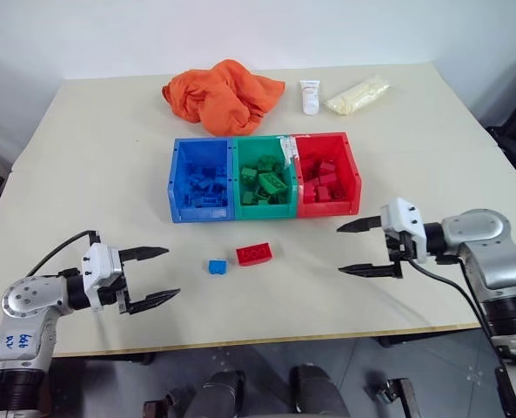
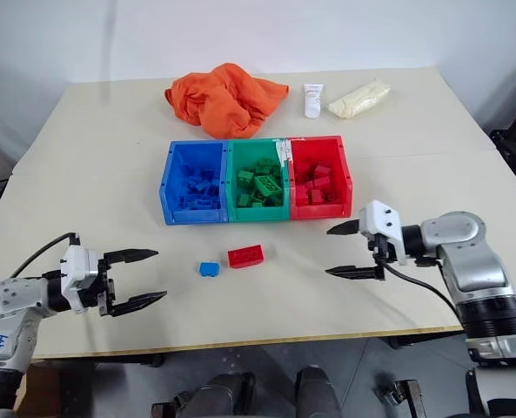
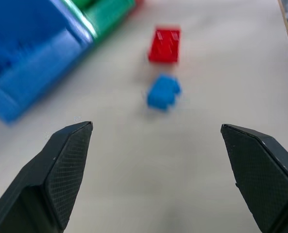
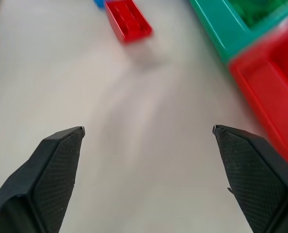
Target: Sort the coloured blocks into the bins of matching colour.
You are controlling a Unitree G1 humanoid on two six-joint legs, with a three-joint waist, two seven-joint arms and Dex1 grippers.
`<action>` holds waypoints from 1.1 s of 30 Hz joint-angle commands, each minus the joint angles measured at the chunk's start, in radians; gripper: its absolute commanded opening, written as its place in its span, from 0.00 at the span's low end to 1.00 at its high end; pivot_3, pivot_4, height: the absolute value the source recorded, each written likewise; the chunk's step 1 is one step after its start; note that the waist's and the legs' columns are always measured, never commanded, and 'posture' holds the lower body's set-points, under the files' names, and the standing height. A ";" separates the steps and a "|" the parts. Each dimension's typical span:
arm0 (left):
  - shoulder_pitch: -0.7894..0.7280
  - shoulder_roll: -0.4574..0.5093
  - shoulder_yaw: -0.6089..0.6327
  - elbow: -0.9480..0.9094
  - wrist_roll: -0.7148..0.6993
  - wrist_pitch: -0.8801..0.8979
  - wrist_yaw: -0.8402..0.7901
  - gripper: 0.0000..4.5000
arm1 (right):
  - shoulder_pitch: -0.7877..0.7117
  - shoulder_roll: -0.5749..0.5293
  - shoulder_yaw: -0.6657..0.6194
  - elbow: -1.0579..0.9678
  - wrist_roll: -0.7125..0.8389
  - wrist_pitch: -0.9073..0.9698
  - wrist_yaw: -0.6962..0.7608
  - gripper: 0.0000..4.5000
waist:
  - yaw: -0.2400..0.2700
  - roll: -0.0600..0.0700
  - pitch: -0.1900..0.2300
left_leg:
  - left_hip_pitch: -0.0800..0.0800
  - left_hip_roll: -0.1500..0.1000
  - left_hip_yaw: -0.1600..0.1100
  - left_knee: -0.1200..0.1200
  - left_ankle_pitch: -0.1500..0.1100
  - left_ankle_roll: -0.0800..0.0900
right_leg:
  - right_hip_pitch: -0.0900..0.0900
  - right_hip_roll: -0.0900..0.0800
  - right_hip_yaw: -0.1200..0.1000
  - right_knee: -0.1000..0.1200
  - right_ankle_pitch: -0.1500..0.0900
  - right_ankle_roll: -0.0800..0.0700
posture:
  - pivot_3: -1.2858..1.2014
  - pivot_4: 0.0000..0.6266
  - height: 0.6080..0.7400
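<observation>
Three joined bins stand mid-table: blue bin [image 1: 181, 181], green bin [image 1: 237, 178] and red bin [image 1: 351, 174], each holding several blocks of its own colour. In front of them on the table lie a small blue block [image 1: 217, 266] and a longer red block [image 1: 254, 253], side by side. My left gripper [image 1: 160, 277] hovers open to the left of the two loose blocks, pointing at them, with nothing between its fingers. My right gripper [image 1: 353, 248] is open and empty to the right of them, just in front of the red bin.
An orange cloth [image 1: 223, 94] lies bunched behind the bins. A white tube [image 1: 310, 96] and a pale yellow bag [image 1: 358, 94] sit at the back right. The table's front edge [image 1: 266, 341] runs close below both grippers.
</observation>
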 commanded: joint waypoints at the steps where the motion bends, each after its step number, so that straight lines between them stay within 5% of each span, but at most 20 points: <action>1: 0.028 0.048 0.059 -0.030 -0.017 0.007 -0.020 1.00 | 0.009 -0.023 -0.037 -0.010 0.017 -0.017 -0.005 0.98 | 0.002 0.000 0.000 | 0.000 0.000 0.000 0.000 0.000 0.000 | 0.000 0.000 0.000 0.000 0.000 0.000 | 0.52 0.24 1.00; 13: -0.012 0.026 0.029 -0.206 -0.057 0.123 0.046 1.00 | 0.015 -0.021 -0.053 -0.022 0.036 -0.016 -0.032 0.98 | 0.007 0.000 0.000 | 0.000 0.000 -0.001 0.000 0.000 0.000 | 0.002 0.000 0.000 -0.002 0.000 0.000 | 0.52 0.24 1.00; 19: -0.203 -0.087 -0.184 -0.266 0.049 0.190 0.149 1.00 | 0.073 -0.036 -0.102 -0.089 0.055 0.007 -0.082 0.98 | 0.031 0.000 0.000 | 0.000 -0.001 -0.001 0.002 0.000 0.000 | 0.003 0.000 -0.001 -0.002 0.000 0.000 | 0.52 0.24 1.00; 33: -0.543 -0.239 -0.504 0.000 0.327 0.155 0.163 1.00 | 0.322 -0.047 -0.237 -0.374 0.106 0.126 -0.248 0.98 | 0.036 -0.001 0.001 | 0.000 -0.001 0.003 0.002 0.000 0.001 | 0.002 0.001 -0.004 -0.002 0.000 0.001 | 0.52 0.24 1.00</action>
